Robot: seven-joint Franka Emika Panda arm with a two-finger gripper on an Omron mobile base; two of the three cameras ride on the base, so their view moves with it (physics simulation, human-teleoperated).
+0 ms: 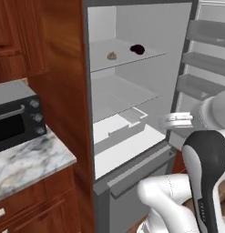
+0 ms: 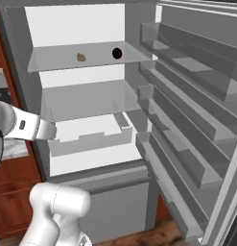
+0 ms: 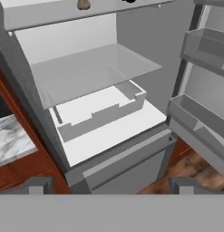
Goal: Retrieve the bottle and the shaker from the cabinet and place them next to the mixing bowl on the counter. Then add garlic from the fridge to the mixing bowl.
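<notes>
Glossy white rounded arm (image 1: 166, 195) with black joint cover.

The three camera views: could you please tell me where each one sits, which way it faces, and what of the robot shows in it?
Left base view: behind the arm to its left, facing the open fridge; white arm at lower right.
Right base view: behind to its right, facing the fridge interior and door racks; arm at lower left.
Hand view: on the hand, facing the lower shelves; open gripper at the bottom.
Shared: all show the garlic on the top shelf.
</notes>
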